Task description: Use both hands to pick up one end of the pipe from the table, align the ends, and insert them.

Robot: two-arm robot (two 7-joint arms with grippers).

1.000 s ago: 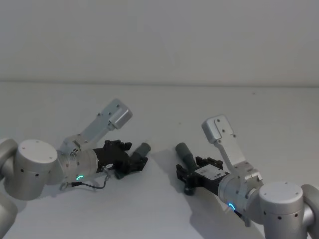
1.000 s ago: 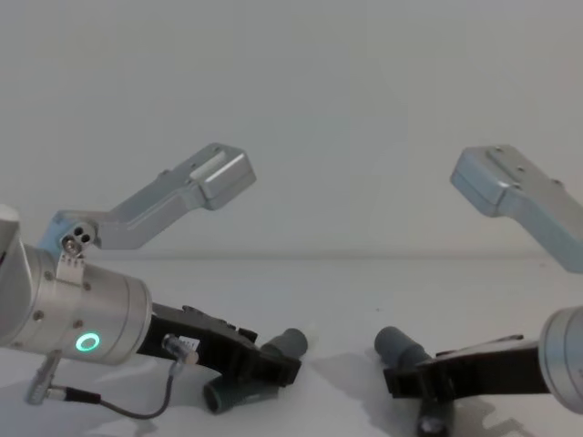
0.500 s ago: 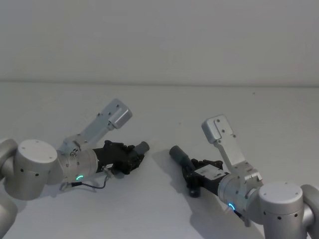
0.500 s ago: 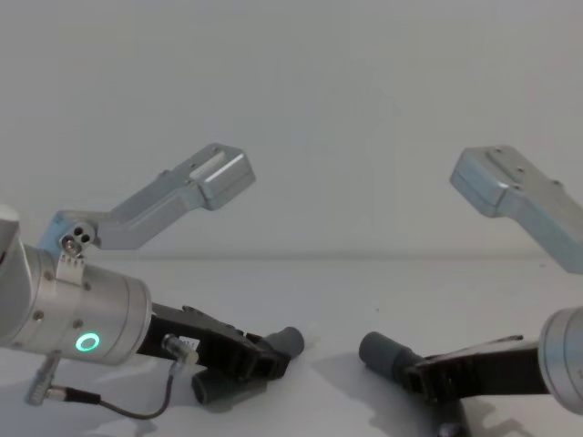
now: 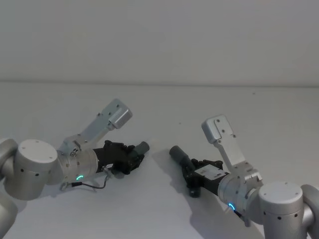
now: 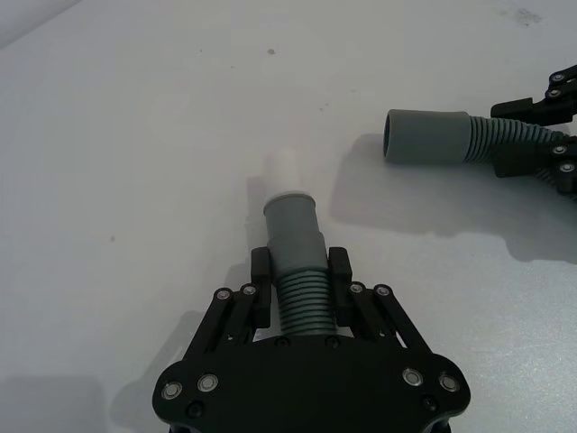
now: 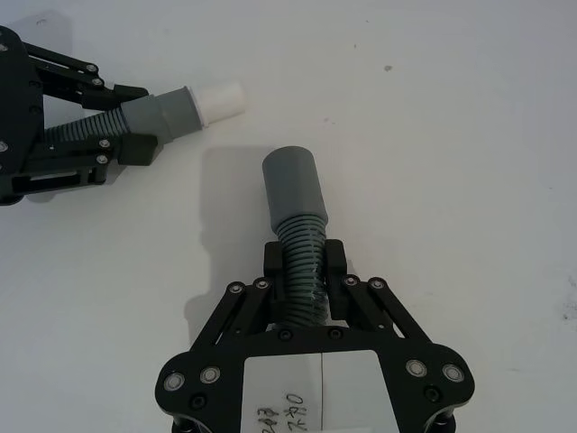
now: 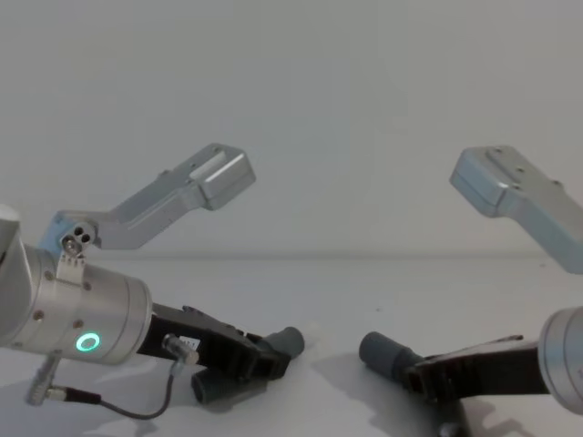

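My left gripper [image 5: 130,158] is shut on the ribbed part of one dark grey pipe piece [image 6: 291,230]. That piece ends in a smooth cuff with a white tube tip [image 6: 282,170]. My right gripper [image 5: 192,172] is shut on the ribs of the other pipe piece [image 7: 293,188], which ends in a wider plain cuff [image 5: 176,153]. Both pieces still lie on the white table [image 5: 224,104]. The two ends are a short gap apart near the middle. They stand at an angle to each other, not in line, as the white tip [image 7: 221,101] shows in the right wrist view.
Each arm's silver wrist and grey links lie low behind its gripper, the left arm [image 5: 35,169] at the near left and the right arm [image 5: 279,206] at the near right. A plain pale wall rises behind the table's far edge.
Over the last second both grippers have closed on their pipe pieces, and the right piece's cuff has shifted left toward the left piece. Little has moved in the last half second.
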